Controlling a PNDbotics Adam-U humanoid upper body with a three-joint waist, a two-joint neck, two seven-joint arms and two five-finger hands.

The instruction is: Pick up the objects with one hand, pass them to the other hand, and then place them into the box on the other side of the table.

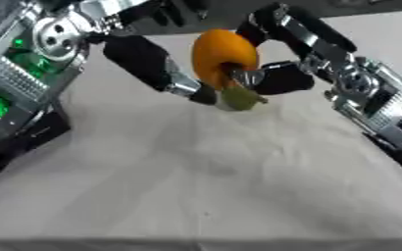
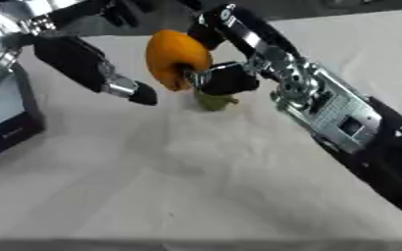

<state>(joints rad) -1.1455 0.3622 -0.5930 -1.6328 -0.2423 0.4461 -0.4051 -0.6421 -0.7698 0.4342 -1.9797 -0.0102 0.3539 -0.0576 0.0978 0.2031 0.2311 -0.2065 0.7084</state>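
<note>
Handover, upper centre of frame. The orange fruit [image 1: 223, 56], with a separate green fruit lying on the table behind it, is held above the table [image 1: 204, 186], the right hand [image 2: 230, 78] curled round it. The left hand [image 1: 140, 61], fingers extended, should close fully before the right releases.

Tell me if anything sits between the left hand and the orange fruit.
Nothing visible does. The right hand holds the orange fruit above the table, and the left hand reaches beside it with only open air between.
</note>
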